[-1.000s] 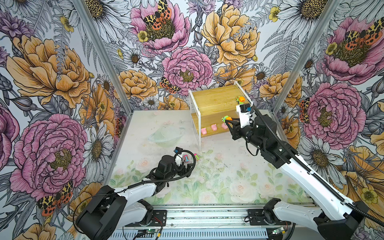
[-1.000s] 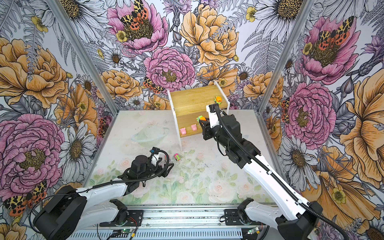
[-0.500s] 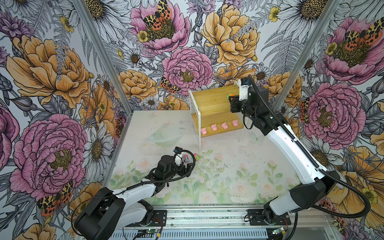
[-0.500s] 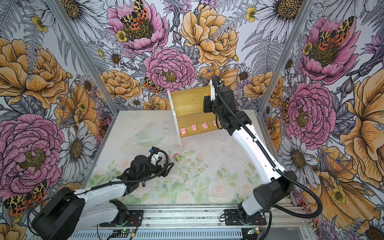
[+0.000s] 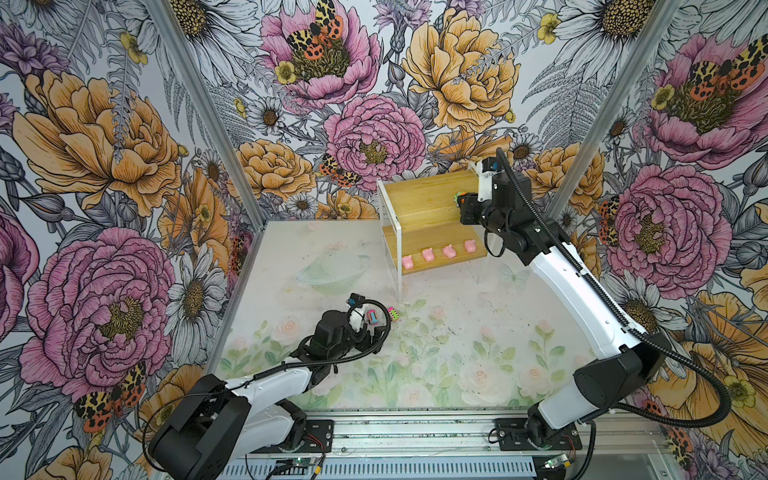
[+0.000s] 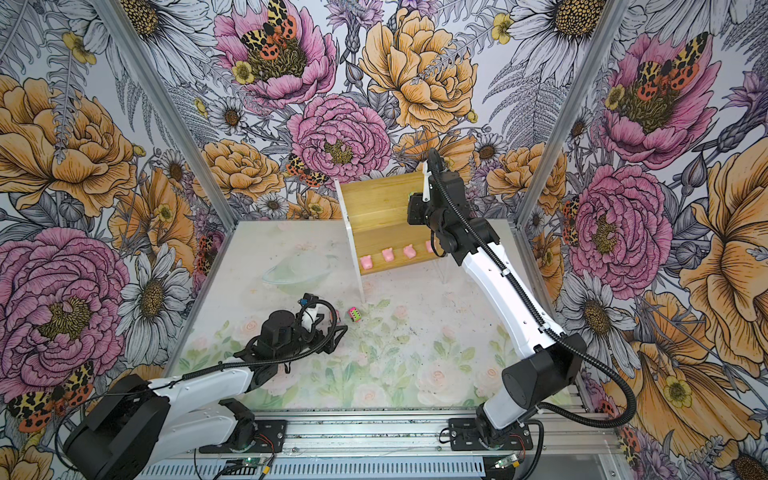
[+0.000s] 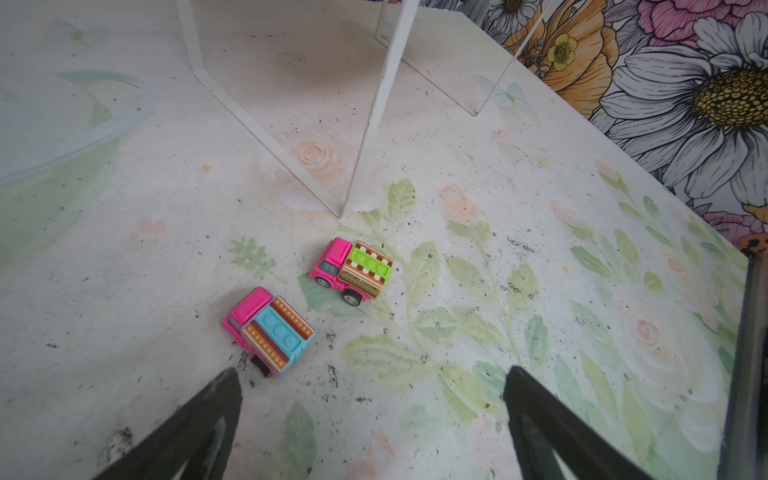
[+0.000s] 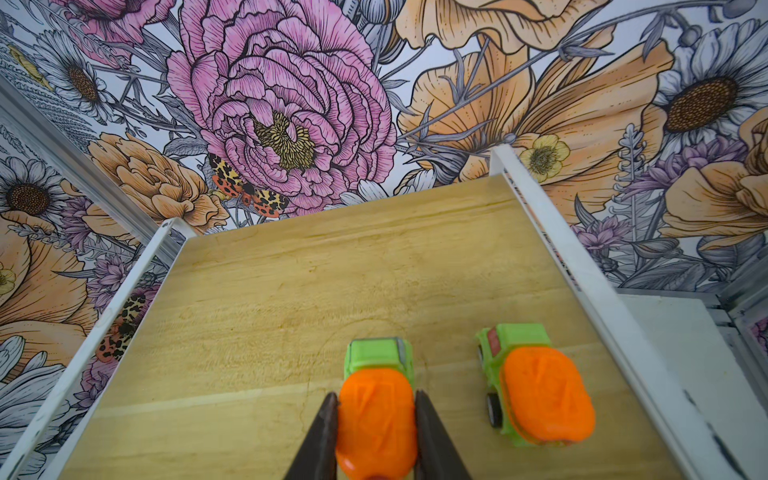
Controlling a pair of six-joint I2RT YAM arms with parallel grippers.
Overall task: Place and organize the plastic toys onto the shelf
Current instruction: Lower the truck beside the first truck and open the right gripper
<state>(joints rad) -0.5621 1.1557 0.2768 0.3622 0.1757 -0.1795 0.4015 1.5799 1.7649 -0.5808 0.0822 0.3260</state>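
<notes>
Placing step: the right hand (image 8: 375, 398) clamps an orange car (image 8: 376, 428) at the shelf (image 8: 291, 291)'s top board; release seems next, while the left hand (image 7: 374, 380) is spread, empty.

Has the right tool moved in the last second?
Yes. The right tool, gripping an orange-and-green plastic car, went from the lower board to the upper board of the white-framed wooden shelf.

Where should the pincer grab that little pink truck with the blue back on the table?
Probably across its two flat long sides, at the blue box, coming straight down from above. The pink truck with the blue back stands on its wheels, roof up, apart from the green-backed truck, so both sides look free. The open left pincer hovers nearby.
</notes>
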